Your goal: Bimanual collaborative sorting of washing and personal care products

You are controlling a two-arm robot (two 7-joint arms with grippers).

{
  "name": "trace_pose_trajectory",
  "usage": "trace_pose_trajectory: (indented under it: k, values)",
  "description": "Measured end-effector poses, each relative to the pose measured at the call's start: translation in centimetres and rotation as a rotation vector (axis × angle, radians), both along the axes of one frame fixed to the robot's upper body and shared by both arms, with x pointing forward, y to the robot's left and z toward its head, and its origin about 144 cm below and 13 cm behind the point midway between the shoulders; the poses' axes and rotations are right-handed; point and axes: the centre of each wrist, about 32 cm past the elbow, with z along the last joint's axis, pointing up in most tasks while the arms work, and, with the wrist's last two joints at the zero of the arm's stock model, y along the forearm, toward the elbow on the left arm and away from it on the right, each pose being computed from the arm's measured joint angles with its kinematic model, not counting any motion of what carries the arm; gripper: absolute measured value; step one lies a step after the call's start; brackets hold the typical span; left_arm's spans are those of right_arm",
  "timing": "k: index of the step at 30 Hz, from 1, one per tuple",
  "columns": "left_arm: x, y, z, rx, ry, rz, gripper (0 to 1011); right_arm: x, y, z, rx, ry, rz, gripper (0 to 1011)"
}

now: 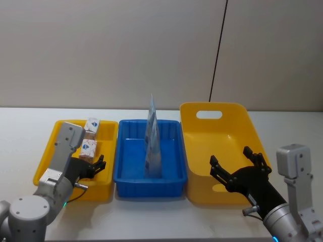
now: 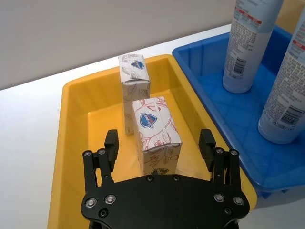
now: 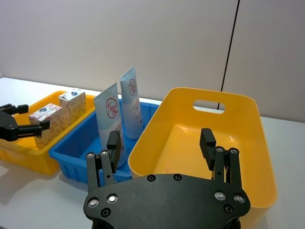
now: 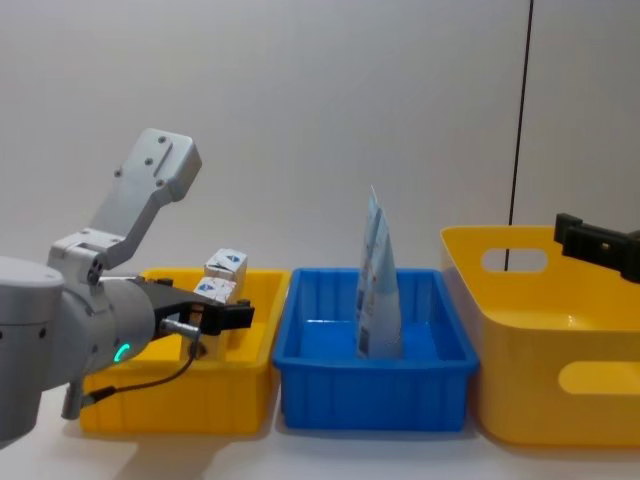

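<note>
Fingers (image 1: 99, 162) of the left gripper (image 1: 102, 167) were spread open and held nothing in the head view. They lay inside the left bin (image 1: 50, 146), just in front of the near carton (image 1: 88, 149), with the far carton (image 1: 92, 125) behind it. Two tubes (image 1: 152, 136) stood upright, flat end up, in the blue bin (image 1: 174, 151) at the middle of the tabletop (image 1: 292, 121). The right gripper (image 1: 231, 162) hovered over the front part of the right bin (image 1: 232, 126), its fingers wide apart and empty.

Left wrist view: the near carton (image 2: 155, 133) stood between the open fingers (image 2: 111, 143). A gap showed on either side, so neither finger touched it. The far carton (image 2: 134, 74) stood just behind it, both upright in the left bin. The tubes (image 2: 248, 43) stood in the blue bin alongside.

Right wrist view: the right gripper's fingers (image 3: 207, 140) were wide open with nothing between them, above the near rim of the right bin (image 3: 238, 143). The tubes (image 3: 112, 119) and both cartons stood beyond, in their bins.

Chest view: the left gripper (image 4: 228, 315) reached level over the left bin (image 4: 170, 400), at the height of the near carton (image 4: 215, 290). Contact could not be judged from this side. The tubes (image 4: 378, 280) rose well above the blue bin's rim. A black part of the right gripper (image 4: 600, 245) entered at the right edge, above the right bin.
</note>
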Motion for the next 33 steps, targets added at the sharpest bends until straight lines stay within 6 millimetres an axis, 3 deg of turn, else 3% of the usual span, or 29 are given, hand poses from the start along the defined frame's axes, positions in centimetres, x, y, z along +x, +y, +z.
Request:
trace_pose_trajectory:
  k: [19, 25, 33]
  values:
    - [2.0, -0.2, -1.0, 0.011, 0.011, 0.028, 997, 0.0, 0.0, 0.0, 0.0, 0.0, 0.0, 1000]
    - [2.7, -0.3, -1.4, 0.002, 0.006, 0.036, 885, 0.0, 0.0, 0.0, 0.0, 0.0, 0.0, 1000]
    - [3.4, -0.5, -1.6, -0.007, 0.003, 0.036, 648, 0.0, 0.0, 0.0, 0.0, 0.0, 0.0, 1000]
